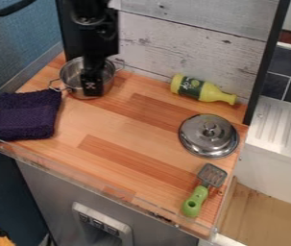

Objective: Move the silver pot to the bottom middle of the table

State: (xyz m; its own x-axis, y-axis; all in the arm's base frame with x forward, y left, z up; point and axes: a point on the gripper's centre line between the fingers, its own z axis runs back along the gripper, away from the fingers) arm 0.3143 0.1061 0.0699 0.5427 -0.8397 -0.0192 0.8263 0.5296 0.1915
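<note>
Hanging over the silver pot [72, 78], the gripper [92, 90]: jaws apart or together, can't tell! Likely light, stiff, slick metal; pinch the rim [61, 75]!

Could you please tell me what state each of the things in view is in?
Silver pot: upright, uncovered, at the back left of the table.
Pincer: lowered at the pot; whether it grips it, I cannot tell.
Metal lid: off the pot, knob up.
Yellow bottle: lying on its side.
Green-handled spatula: lying down.
Purple cloth: folded.
</note>
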